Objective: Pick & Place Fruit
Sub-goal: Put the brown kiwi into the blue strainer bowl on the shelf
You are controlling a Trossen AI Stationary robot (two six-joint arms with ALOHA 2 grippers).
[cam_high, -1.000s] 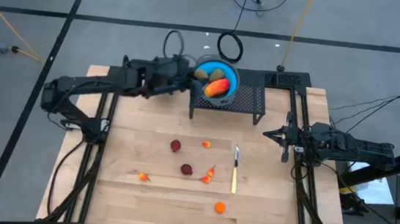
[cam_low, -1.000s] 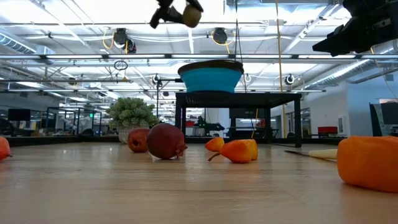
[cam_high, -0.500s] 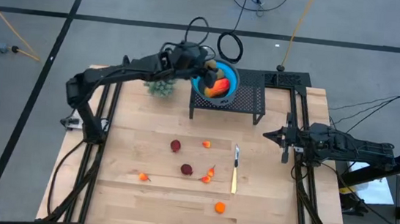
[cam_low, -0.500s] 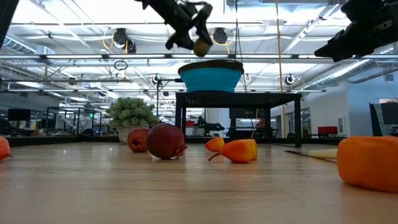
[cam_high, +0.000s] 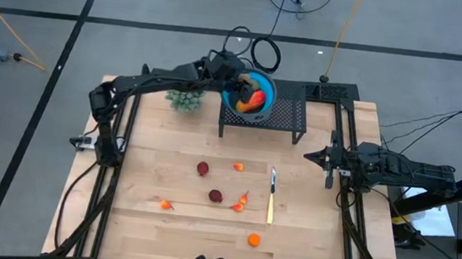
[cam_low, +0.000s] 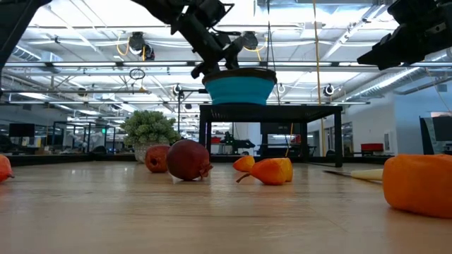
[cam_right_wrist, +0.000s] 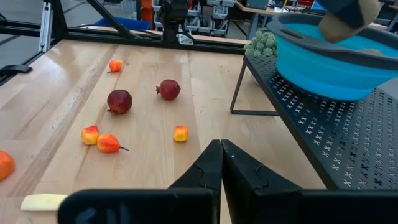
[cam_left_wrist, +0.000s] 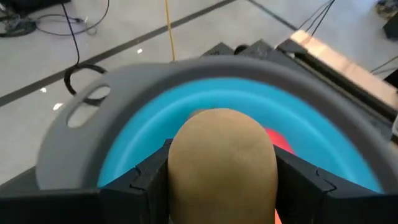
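- Since the earlier frames the left arm had swung from beside the rack to over the blue bowl [cam_high: 250, 91], exposing the pale green ball plant [cam_high: 184, 100] on the table.
- The left gripper [cam_high: 239, 84] hung over the bowl's near rim, its fingers [cam_left_wrist: 142, 180] clamped on a brownish-green oval fruit [cam_left_wrist: 222, 163]; an orange-red fruit [cam_high: 255, 100] lay inside the bowl.
- The bowl sat on a black perforated rack [cam_high: 287, 116] at the far side of the wooden table [cam_high: 151, 160].
- The right gripper [cam_high: 331, 159] waited at the table's right edge, jaws closed and empty, unmoved.
- Counted on the table: two dark red round fruits [cam_high: 202, 168] [cam_high: 216, 196], five smaller orange ones, and one knife [cam_high: 272, 198]; none had shifted.
- Behind the table the low view showed an open workshop with ceiling trusses [cam_low: 85, 65] and hanging cables.
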